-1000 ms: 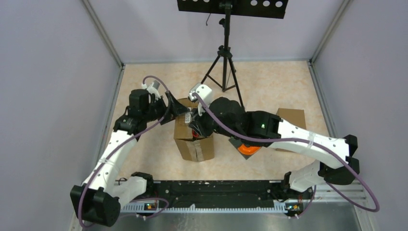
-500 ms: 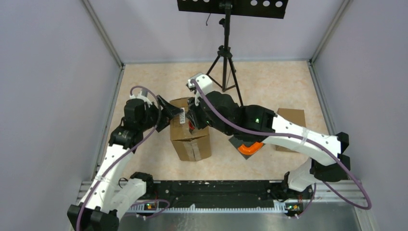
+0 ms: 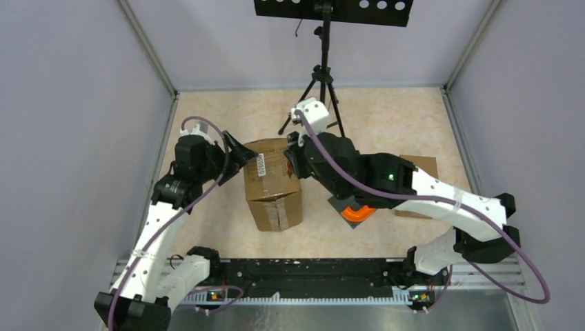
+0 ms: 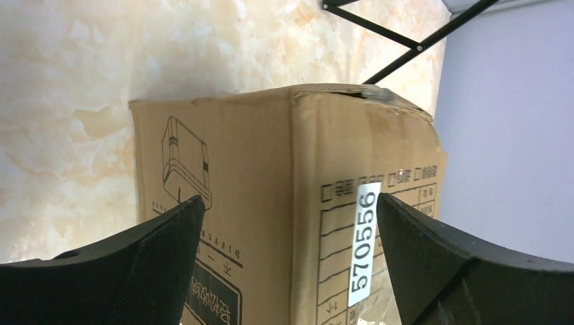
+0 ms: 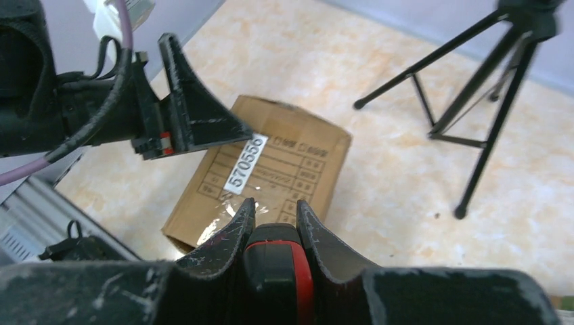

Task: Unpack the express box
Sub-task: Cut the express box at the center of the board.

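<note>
- Well, nearest me the taped seam (image 3: 279,218) on the near face of the express box (image 3: 272,185) looks unbroken, so I'd say the box, mid-table between the arms, is not opened yet
- Just right of it an orange object (image 3: 357,214) lies under the right arm
- At the box's left top edge the left gripper (image 3: 245,157) straddles the corner, fingers wide apart and squeezing nothing
- Beyond, the right gripper (image 5: 274,205), clamped on a red-and-black tool (image 5: 277,261), has risen a little within the last second and moved slightly right; the cut likely needs another pass
- Farthest back stands the tripod (image 3: 319,83)
</note>
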Motion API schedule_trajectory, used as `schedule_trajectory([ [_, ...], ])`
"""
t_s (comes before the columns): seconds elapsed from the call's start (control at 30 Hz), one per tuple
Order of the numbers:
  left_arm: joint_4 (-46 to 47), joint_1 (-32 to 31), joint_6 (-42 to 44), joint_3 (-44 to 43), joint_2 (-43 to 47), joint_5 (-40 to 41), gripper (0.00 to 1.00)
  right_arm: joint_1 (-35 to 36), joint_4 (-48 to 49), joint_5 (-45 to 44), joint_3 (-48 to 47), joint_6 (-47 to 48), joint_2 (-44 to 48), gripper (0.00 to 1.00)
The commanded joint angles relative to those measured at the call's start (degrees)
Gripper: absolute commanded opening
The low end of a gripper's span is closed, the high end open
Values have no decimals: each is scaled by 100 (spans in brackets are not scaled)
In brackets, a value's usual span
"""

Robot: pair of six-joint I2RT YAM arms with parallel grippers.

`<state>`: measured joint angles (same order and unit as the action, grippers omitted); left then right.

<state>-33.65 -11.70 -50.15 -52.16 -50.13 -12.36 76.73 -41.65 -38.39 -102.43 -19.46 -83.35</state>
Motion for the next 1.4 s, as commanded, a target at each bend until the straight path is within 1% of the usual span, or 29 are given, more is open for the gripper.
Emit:
schedule_trajectory([
  [0.0,-117,-16,983,-676,-146,-232,98,-71,92,-801,35,377,491,0],
  [0.07,-163,-16,1296,-839,-234,-454,98,-380,10,-624,259,349,492,0],
  [0.1,-291,-16,1437,-960,-339,-568,98,-661,30,-219,408,310,489,0],
  [0.2,-837,-16,1793,-1253,-555,-714,98,-1314,601,1049,1043,265,448,0],
  [0.3,-1120,-16,1937,-1316,-506,-573,98,-1478,1265,1479,1374,522,216,0],
  [0.37,-1162,-16,1928,-1283,-465,-677,98,-1578,1634,1779,1431,647,-16,0],
  [0.43,-1183,-16,1839,-1234,-429,-749,98,-1746,2070,2108,1454,750,-211,0],
  [0.53,-947,-16,1611,-992,-338,-832,98,-1975,2564,2834,1250,853,-593,0],
  [0.67,-592,-16,1168,-679,-297,-901,98,-2090,2832,3406,594,1105,-1153,0],
  [0.8,-404,-16,873,-486,-159,-294,98,-2169,2630,3365,-226,1312,-1683,0],
  [0.9,-232,-15,707,-307,-74,126,98,-2180,2285,2941,-485,1469,-1720,0],
  [0.97,-226,-16,695,-250,-74,403,98,-2178,2271,2527,-254,1594,-1452,0],
  [1.07,-182,-16,688,-201,-65,453,98,-2180,2145,2071,91,1757,-905,0],
  [1.1,-169,-16,662,-174,-107,369,98,-2149,2269,1943,568,1697,-110,0],
  [1.17,-177,-16,622,-157,-139,305,98,-2052,2296,1877,735,1564,282,0],
  [1.27,-186,-16,595,-117,-146,315,98,-1593,2300,1584,968,1368,695,0],
  [1.37,-198,-16,594,-103,-141,327,98,-1008,2216,930,1126,1231,934,0],
])
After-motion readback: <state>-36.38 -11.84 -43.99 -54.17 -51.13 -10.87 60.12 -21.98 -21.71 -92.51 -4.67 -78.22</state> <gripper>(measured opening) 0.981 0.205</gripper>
